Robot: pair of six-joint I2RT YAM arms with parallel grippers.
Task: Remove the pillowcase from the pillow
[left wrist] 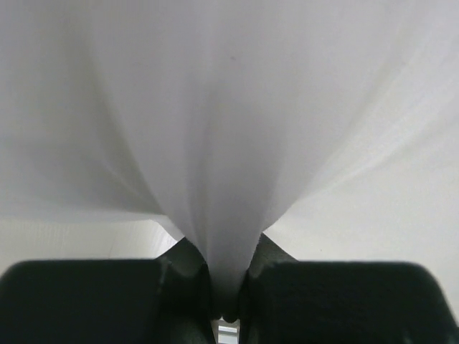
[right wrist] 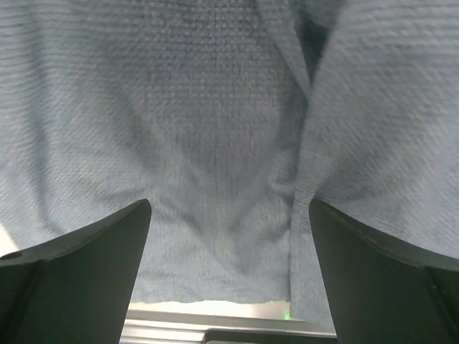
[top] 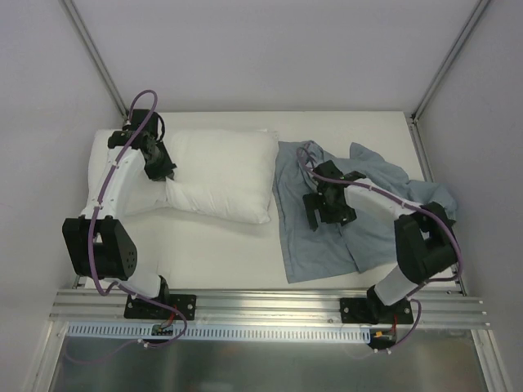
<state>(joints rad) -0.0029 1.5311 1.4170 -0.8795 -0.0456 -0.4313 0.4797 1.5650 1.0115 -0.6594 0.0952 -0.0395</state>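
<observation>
The white pillow (top: 219,173) lies on the left half of the table, fully out of the pillowcase. My left gripper (top: 161,172) is shut on a pinched fold of the pillow (left wrist: 229,215) near its middle; my left gripper (left wrist: 229,301) shows the white cloth squeezed between its fingers. The pillowcase (top: 364,233) lies spread on the right, its plain grey-blue inside up, rumpled at the far right. My right gripper (top: 331,208) hovers open just over it, jaws wide, grey-blue cloth (right wrist: 215,129) below my right gripper (right wrist: 229,272), nothing held.
The white table (top: 221,253) ends at a metal rail (top: 270,306) along the near edge. Grey walls enclose the back and both sides. The pillowcase's near hem lies close to the table's front edge.
</observation>
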